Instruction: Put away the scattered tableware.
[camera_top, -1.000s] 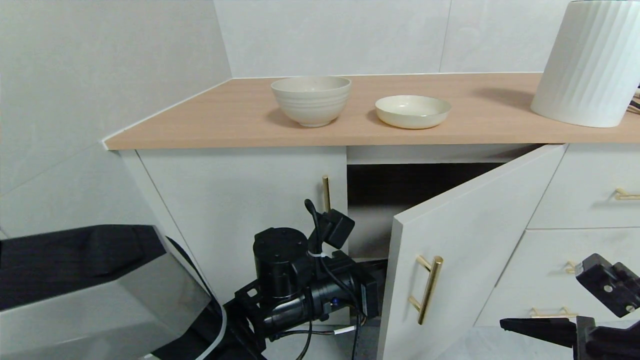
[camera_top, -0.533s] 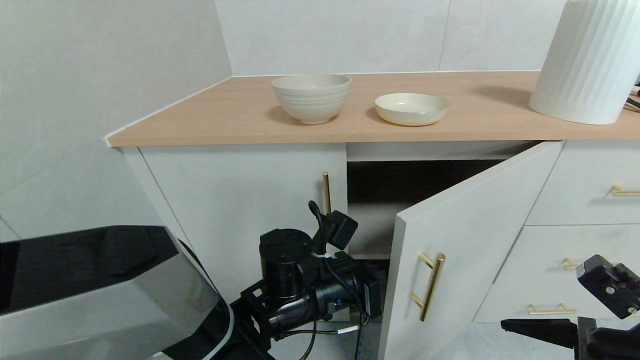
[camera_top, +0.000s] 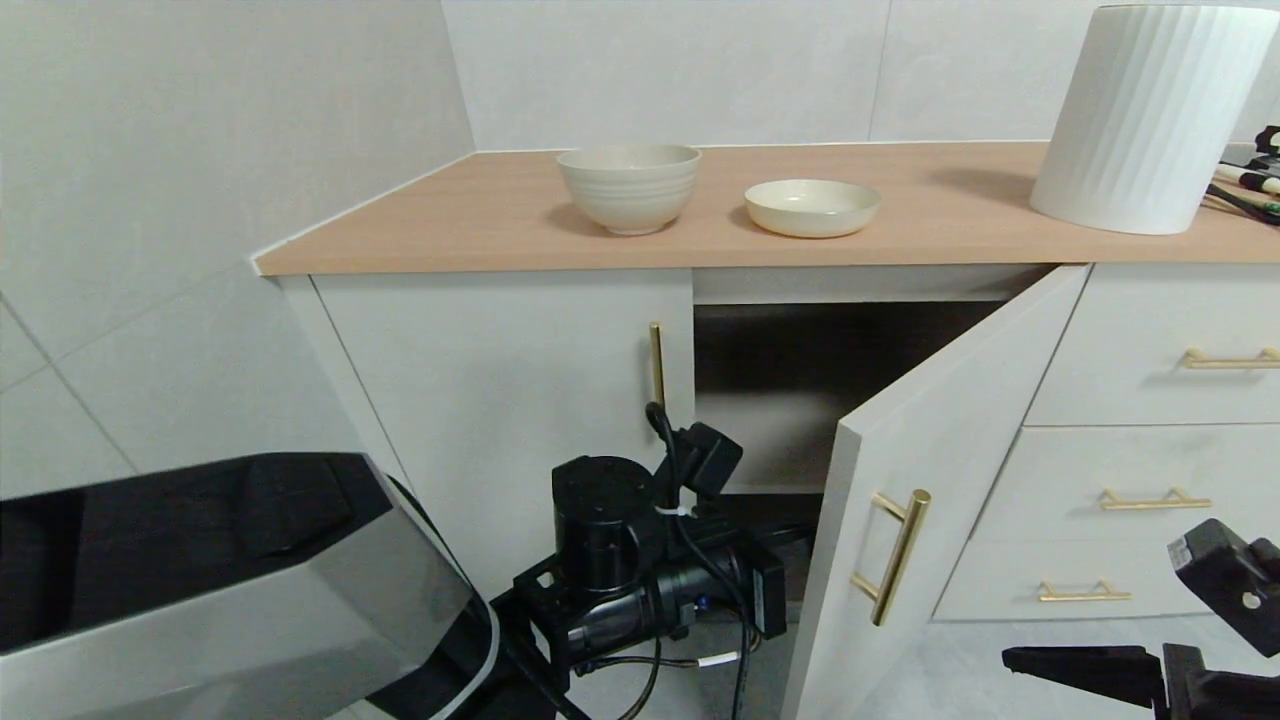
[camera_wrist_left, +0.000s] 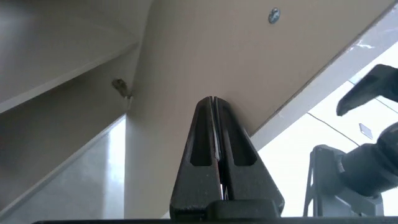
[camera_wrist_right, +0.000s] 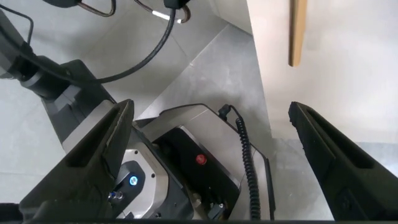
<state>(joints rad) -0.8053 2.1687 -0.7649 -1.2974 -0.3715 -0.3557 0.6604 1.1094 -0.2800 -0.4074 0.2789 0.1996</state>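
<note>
A deep cream bowl (camera_top: 629, 185) and a shallow cream dish (camera_top: 812, 206) stand side by side on the wooden countertop (camera_top: 460, 230). Below them the right cabinet door (camera_top: 950, 440) hangs partly open, showing a dark interior. My left arm (camera_top: 640, 570) is low in front of that opening. In the left wrist view my left gripper (camera_wrist_left: 212, 102) is shut on nothing, its tip close to a pale panel. My right gripper (camera_wrist_right: 208, 149) is wide open and empty, low at the right beside the door; one finger (camera_top: 1075, 664) shows near the floor.
A tall white ribbed container (camera_top: 1150, 120) stands on the counter's right, with pens (camera_top: 1245, 185) beyond it. Drawers with gold handles (camera_top: 1150, 499) fill the right of the unit. The left cabinet door (camera_top: 500, 400) is closed. The open door's gold handle (camera_top: 895, 555) juts outward.
The camera has drawn back, so the counter looks smaller. The open door's free edge stands farther right, and my left arm has shifted right with it. The right gripper has moved a little.
</note>
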